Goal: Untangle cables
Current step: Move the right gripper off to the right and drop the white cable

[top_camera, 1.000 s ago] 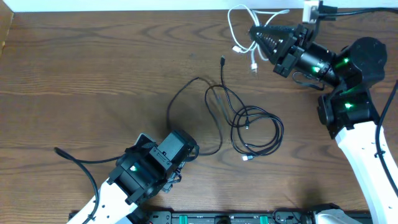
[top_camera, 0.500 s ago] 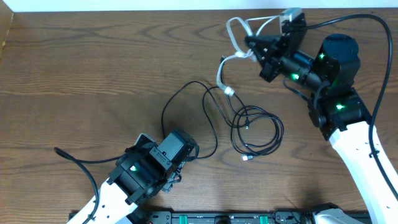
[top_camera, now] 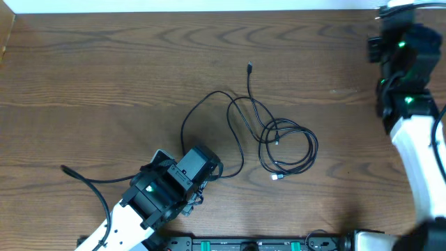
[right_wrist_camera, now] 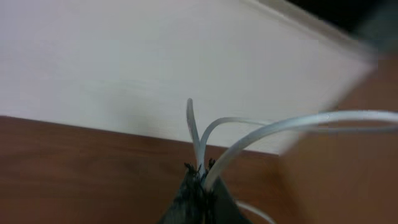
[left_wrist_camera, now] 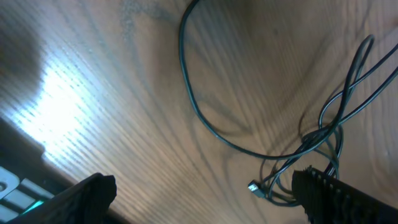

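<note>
Since the two black cables point(top_camera: 277, 125) lie looped through each other mid-table, the coming pull turns on which arm sits closer to that tangle. Overhead, the left arm point(top_camera: 171, 185) is just below-left of the tangle, with one thin loop reaching it. The right arm point(top_camera: 404, 56) is well apart, above-right of it. One long strand runs straight up from the tangle to a small dark plug point(top_camera: 249, 67), and a silvery plug point(top_camera: 277, 177) lies just beneath the coil.

In the left wrist view, the left end effector point(left_wrist_camera: 205, 196) gapes wide and holds nothing. The limp, glossy cords lie ahead and to its right on the grained wooden table point(left_wrist_camera: 93, 93).

In the right wrist view, the right end effector point(right_wrist_camera: 200, 183) is pinched shut on the white cable point(right_wrist_camera: 273, 127), whose smooth round strands arc upward from its tips.
</note>
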Available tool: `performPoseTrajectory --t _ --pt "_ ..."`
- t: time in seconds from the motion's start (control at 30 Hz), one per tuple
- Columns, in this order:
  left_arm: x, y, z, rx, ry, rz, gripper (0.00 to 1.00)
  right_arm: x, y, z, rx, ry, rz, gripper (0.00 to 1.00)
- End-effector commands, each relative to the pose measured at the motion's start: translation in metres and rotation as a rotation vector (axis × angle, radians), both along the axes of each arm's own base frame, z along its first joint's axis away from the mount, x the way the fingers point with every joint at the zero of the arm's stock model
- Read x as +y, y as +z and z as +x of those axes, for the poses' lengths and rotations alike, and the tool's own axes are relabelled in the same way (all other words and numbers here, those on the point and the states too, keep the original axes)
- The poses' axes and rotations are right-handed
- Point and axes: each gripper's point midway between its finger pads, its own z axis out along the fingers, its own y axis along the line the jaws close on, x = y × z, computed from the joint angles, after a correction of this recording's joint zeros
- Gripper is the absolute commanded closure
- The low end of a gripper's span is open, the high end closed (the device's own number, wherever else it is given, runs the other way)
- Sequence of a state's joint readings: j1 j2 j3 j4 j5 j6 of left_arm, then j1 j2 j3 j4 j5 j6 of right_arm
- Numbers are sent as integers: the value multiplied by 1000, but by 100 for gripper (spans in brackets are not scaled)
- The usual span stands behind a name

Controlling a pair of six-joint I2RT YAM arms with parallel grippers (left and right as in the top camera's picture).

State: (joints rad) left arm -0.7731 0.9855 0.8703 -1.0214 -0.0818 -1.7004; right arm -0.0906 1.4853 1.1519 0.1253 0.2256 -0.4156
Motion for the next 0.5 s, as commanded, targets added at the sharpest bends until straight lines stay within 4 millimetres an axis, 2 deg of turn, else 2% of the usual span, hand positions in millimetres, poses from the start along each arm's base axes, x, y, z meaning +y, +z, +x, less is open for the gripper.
performPoseTrajectory --t 0.0,0.13,0.27,0.4,0.47 --pt "2 7 4 -23 1 4 4 -74 -35 2 160 -156 -242 99" --pt "2 7 4 -23 1 4 4 -139 -83 -11 301 -289 -276 99" --pt "2 7 4 -23 1 4 4 -190 -112 -34 385 -392 -248 99" --pt "2 7 4 -23 2 3 4 -234 -122 -63 466 -452 -291 99" --pt "2 7 4 -23 2 3 4 -256 -114 -76 462 -491 -325 99"
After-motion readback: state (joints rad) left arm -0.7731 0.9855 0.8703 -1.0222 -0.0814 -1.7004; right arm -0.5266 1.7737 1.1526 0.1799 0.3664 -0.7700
